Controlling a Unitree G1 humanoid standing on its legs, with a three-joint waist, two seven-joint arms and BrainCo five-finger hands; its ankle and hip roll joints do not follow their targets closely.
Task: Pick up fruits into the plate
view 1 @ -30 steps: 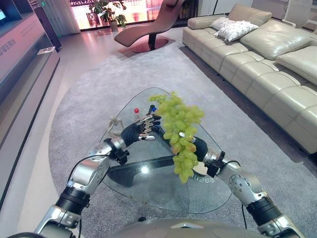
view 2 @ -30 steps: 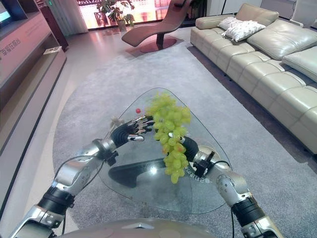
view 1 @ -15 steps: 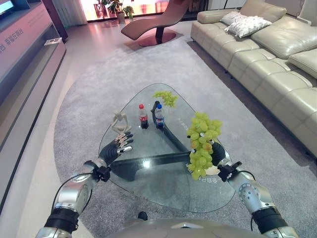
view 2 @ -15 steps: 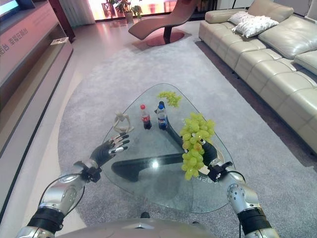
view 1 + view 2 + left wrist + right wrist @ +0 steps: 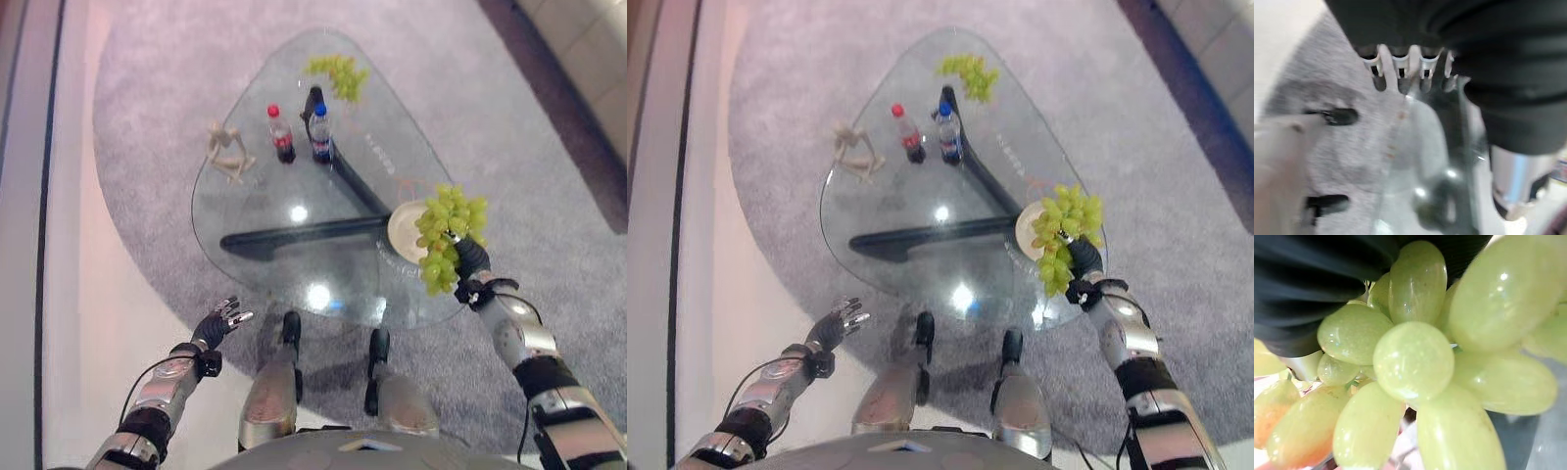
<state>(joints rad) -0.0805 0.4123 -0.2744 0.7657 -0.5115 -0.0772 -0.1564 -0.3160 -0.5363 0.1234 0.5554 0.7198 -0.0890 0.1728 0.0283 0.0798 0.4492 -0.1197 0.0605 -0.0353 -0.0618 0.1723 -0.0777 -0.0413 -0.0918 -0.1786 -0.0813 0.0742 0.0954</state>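
Right hand (image 5: pixel 473 262): closed round the green grape bunch (image 5: pixel 446 235), held over the white plate (image 5: pixel 403 231) at your glass table (image 5: pixel 255 206) edge | left hand (image 5: pixel 219 321): fingers relaxed, empty, off the table (over the rug) | second grape bunch (image 5: pixel 338 73): far end, past two bottles (image 5: pixel 300 132).
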